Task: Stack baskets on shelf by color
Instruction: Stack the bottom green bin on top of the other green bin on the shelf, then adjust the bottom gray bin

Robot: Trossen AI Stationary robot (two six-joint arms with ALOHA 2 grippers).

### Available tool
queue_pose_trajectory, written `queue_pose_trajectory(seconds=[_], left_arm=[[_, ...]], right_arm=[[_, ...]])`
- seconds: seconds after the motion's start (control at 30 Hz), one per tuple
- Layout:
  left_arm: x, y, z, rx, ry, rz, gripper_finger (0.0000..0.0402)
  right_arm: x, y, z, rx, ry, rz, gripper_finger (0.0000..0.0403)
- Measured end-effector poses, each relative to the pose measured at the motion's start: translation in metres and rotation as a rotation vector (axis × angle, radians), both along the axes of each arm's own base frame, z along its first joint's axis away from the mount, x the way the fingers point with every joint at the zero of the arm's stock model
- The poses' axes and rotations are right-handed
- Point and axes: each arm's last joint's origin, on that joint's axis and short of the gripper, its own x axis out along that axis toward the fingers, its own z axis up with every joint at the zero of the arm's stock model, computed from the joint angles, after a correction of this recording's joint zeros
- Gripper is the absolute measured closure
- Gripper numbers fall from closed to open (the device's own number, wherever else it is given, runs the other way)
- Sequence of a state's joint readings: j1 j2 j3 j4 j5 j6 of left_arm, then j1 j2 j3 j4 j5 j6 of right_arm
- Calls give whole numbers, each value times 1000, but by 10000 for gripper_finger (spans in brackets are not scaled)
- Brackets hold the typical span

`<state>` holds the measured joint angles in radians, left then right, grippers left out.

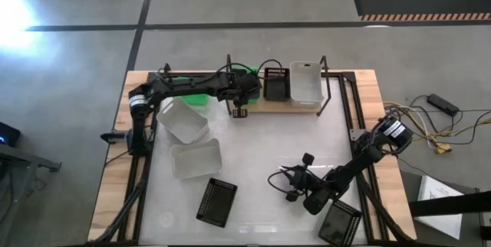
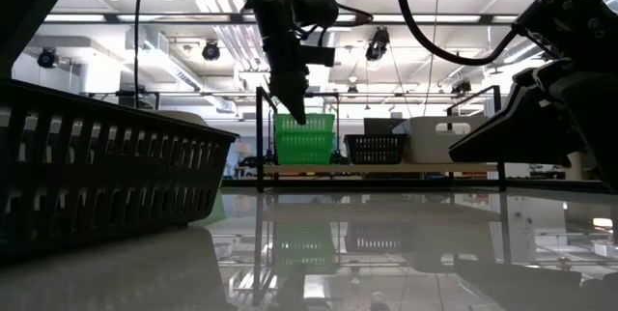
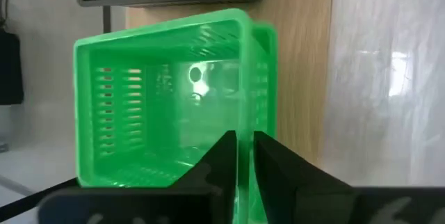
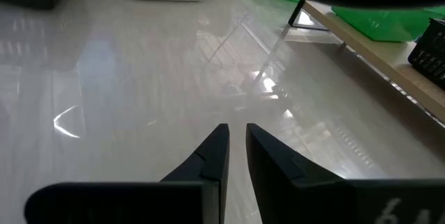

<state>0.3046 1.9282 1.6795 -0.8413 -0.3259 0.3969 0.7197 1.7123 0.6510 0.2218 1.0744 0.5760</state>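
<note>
At the green basket (image 3: pixel 167 99) at the shelf's (image 1: pixel 276 107) left end, the left gripper (image 3: pixel 243 156) has its fingers nearly closed on the basket's rim. The right gripper (image 4: pixel 235 147), likewise nearly closed but empty, waits low over the table (image 1: pixel 261 147).

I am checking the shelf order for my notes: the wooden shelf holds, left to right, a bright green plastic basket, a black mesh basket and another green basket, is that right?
Not quite. The third basket is the translucent white plastic basket, as the high view shows. The bright green plastic basket and black mesh basket stand on the wooden shelf as you said.
</note>
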Motion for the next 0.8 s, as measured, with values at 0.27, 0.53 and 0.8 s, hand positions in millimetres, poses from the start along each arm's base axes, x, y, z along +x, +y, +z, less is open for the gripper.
queue_pose_trajectory(seconds=[0.27, 0.53, 0.8], left_arm=[[-1, 0, 24, 18, -70, -2, 277], [-16, -41, 50, -59, -219, 50, 261], [-26, -156, 13, -132, -363, -203, 274]], right_arm=[[0, 0, 0, 0, 0, 0, 360], [2, 1, 2, 23, -25, 0, 360], [8, 5, 7, 77, -76, 0, 360]])
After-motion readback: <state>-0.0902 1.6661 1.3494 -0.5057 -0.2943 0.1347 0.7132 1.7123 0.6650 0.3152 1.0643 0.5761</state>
